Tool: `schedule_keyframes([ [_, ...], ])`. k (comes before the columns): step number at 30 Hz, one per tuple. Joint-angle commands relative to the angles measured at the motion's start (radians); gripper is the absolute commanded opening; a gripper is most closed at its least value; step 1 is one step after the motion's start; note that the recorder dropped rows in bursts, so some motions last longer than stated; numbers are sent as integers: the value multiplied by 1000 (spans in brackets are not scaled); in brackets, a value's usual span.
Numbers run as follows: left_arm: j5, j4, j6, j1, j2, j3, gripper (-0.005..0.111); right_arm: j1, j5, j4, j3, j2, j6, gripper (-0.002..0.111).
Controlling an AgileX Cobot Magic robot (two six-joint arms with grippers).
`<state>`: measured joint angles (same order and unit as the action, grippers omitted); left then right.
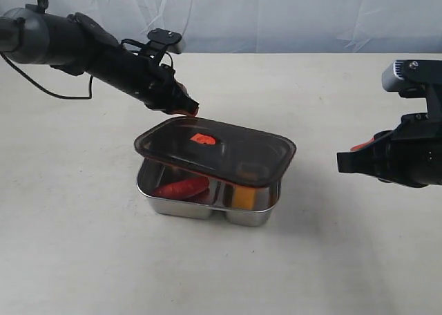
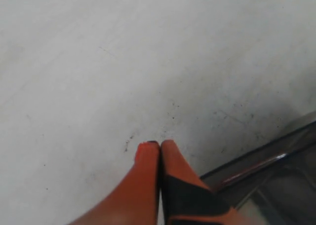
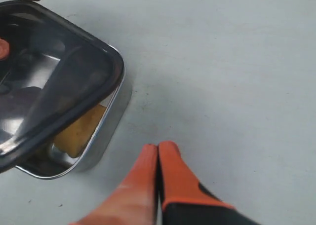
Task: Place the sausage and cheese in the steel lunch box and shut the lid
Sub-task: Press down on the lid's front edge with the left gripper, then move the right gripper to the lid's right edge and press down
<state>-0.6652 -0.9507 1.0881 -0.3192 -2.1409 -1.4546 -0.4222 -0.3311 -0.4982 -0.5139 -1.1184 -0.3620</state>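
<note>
The steel lunch box (image 1: 181,206) sits mid-table with the red sausage (image 1: 181,187) in its left compartment and the yellow cheese (image 1: 242,196) in its right one. The dark lid (image 1: 235,153) with an orange centre tab (image 1: 203,139) lies tilted over the box, its front edge raised off the rim. My left gripper (image 1: 188,109) is shut and empty just behind the lid's far-left corner (image 2: 256,161). My right gripper (image 1: 359,148) is shut, to the right of the box and apart from it. In the right wrist view the cheese (image 3: 79,131) shows under the lid (image 3: 59,82).
A pale tabletop (image 1: 83,246) surrounds the box, with a white backdrop (image 1: 276,11) behind it. The black left arm (image 1: 76,42) reaches in from the upper left, and the right arm's body (image 1: 414,149) stands at the right edge.
</note>
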Motion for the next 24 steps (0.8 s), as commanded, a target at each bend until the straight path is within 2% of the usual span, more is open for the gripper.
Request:
schedule_keyframes([
  [1, -50, 46, -12, -1, 46, 1, 0, 2, 10, 0, -1, -4, -2, 0],
  [12, 22, 76, -31, -1, 101, 1, 0, 2, -2, -32, -1, -11, -2, 0],
  [16, 17, 76, -41, -1, 101, 1, 0, 2, 13, -60, -1, -76, -2, -1],
  [21, 23, 71, -41, -1, 101, 1, 0, 2, 127, -85, -5, -190, -2, -1],
  [24, 33, 73, -41, -1, 101, 1, 0, 2, 121, -88, -39, -255, -4, -1],
])
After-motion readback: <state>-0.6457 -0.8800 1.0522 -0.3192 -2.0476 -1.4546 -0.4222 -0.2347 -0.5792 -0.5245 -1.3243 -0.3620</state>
